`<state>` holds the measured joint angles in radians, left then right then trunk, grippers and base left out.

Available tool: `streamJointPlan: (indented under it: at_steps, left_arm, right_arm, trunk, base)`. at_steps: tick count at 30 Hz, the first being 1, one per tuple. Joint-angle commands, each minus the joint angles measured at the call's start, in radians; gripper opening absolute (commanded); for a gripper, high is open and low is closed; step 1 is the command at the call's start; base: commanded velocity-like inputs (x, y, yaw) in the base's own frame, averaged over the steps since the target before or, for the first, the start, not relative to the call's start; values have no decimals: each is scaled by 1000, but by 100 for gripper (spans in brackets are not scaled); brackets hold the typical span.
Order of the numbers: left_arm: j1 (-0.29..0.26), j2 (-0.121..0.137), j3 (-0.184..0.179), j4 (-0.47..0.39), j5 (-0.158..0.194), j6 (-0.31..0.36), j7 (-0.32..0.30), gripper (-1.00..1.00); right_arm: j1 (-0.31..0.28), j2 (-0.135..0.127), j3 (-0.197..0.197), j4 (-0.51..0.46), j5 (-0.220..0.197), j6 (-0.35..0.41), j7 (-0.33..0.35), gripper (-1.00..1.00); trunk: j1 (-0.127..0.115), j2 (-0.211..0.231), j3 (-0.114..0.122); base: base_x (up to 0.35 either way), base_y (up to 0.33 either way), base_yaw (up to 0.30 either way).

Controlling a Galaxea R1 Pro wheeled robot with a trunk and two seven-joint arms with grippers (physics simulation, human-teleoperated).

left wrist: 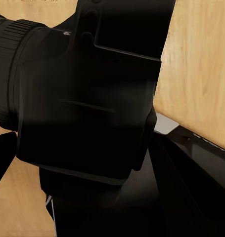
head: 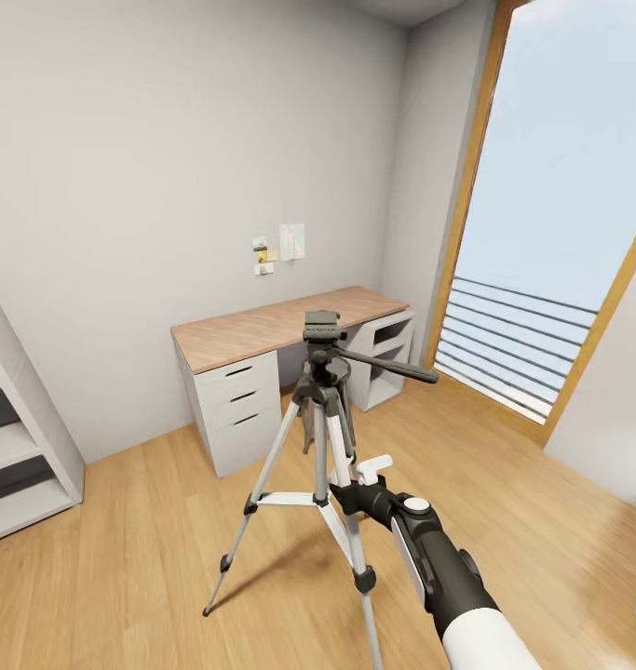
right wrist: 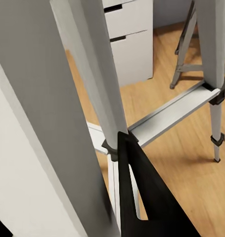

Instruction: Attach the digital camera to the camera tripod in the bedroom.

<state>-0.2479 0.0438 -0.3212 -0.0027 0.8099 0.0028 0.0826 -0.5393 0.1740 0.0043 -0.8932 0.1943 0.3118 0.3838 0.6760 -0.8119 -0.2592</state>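
Camera tripod (head: 322, 437) stands mid-frame on light wood plank floor (head: 141, 558), in front of the wood-topped desk (head: 271, 328); window (head: 560, 205) at right. Right gripper (head: 359, 484) is against a tripod leg, closure unclear. Digital camera (left wrist: 87, 98) fills the left wrist view, left gripper state unclear.

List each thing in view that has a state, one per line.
camera tripod: upright on the floor, legs spread, head bare, pan handle sticking out.
digital camera: close before the left wrist camera, not on the tripod.
right gripper: at a tripod leg; fingers' grip unclear.
desk: drawers closed.
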Motion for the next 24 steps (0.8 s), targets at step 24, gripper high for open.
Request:
streamJointPlan:
  at_steps: [24]
  left_arm:
    - [-8, 306, -8, -573, -11, 362, 27, -100]
  right_arm:
    - [-1, -6, -6, 12, 7, -50, 5, -100]
  trunk:
    - [0, -1, -1]
  base:
    - [0, 0, 0]
